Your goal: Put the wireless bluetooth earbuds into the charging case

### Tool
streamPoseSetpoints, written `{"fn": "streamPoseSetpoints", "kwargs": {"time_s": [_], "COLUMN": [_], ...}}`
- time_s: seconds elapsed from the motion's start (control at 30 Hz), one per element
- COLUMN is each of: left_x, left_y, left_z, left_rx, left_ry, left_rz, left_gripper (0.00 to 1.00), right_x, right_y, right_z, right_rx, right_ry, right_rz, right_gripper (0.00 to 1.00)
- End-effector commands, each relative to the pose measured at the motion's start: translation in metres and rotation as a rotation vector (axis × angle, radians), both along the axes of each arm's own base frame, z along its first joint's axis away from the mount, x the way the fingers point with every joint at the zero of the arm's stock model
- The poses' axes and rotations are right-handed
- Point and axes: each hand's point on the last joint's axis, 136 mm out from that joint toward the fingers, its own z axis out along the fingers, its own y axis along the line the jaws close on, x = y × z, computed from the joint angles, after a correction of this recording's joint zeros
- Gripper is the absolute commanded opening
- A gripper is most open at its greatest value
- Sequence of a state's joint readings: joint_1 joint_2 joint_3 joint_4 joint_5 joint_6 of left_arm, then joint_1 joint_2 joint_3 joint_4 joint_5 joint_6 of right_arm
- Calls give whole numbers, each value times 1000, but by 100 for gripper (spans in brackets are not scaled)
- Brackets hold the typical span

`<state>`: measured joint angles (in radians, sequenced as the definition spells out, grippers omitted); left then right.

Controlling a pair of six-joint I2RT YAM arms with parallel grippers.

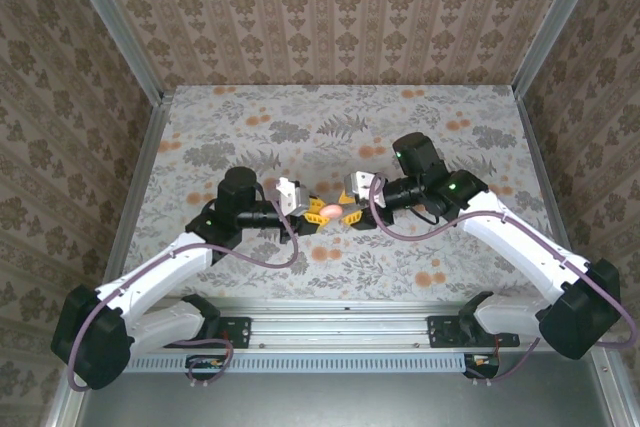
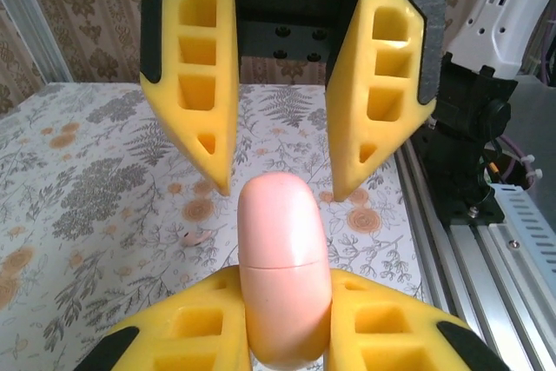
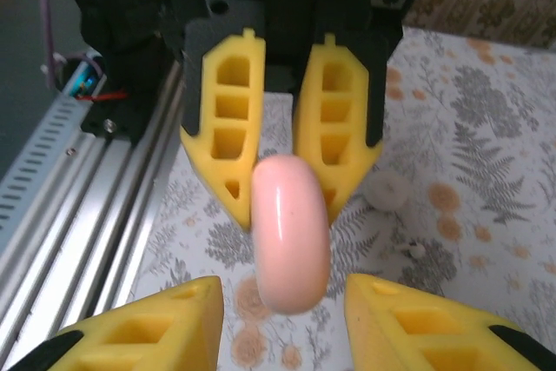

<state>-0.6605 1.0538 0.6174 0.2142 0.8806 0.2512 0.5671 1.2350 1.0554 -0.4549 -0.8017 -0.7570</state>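
The pink charging case (image 2: pixel 282 275) is lid-closed, with its seam showing, and hangs above the table between the two arms (image 1: pixel 333 211). My left gripper (image 2: pixel 285 301) is shut on its lower half, yellow fingers (image 2: pixel 187 327) pressed to both sides. My right gripper (image 3: pixel 283 284) faces it and stands open, its fingers (image 3: pixel 174 323) apart from the case (image 3: pixel 289 236) with a gap on each side. In the top view the left gripper (image 1: pixel 318 211) and right gripper (image 1: pixel 348 212) meet tip to tip. One small pink earbud (image 2: pixel 193 236) lies on the table below.
A pale round object (image 3: pixel 387 190) and a small white piece (image 3: pixel 417 249) lie on the floral tablecloth (image 1: pixel 300 127) beneath the grippers. The aluminium rail (image 1: pixel 340 332) runs along the near edge. Patterned walls close the back and both sides.
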Motion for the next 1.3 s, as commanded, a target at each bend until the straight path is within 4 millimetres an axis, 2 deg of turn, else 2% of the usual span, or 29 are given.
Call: {"fn": "streamPoseSetpoints", "kwargs": {"time_s": [0.0,0.23,0.43,0.53,0.6,0.67,0.77,0.9,1.1,1.27], "left_x": [-7,-8,-9,-10,-10,-9,-7,-7,-8,-9], "left_y": [-2,-3,-2,-2,-2,-1,-1,1,0,-3], "left_z": [7,11,15,16,16,17,12,4,1,5], "left_rx": [-48,-63,-83,-89,-90,-89,-59,1,9,-5], "left_ry": [-3,-5,-9,-6,-6,-7,-8,-29,-25,-20], "left_rz": [-42,-48,-50,-51,-47,-37,-22,-14,-22,-32], "left_gripper": [17,17,17,17,18,23,39,53,53,51], "right_x": [-14,-14,-11,-12,-11,-9,-6,-7,-9,-9], "right_y": [8,12,12,12,12,11,9,6,8,13], "right_z": [19,24,19,21,22,23,22,21,12,7], "right_rx": [106,123,106,107,106,96,66,11,-85,-99], "right_ry": [23,45,48,49,42,31,8,-26,-69,-72], "right_rz": [82,114,100,102,100,90,65,54,52,67], "right_gripper": [42,40,40,33,23,17,16,16,16,16]}}
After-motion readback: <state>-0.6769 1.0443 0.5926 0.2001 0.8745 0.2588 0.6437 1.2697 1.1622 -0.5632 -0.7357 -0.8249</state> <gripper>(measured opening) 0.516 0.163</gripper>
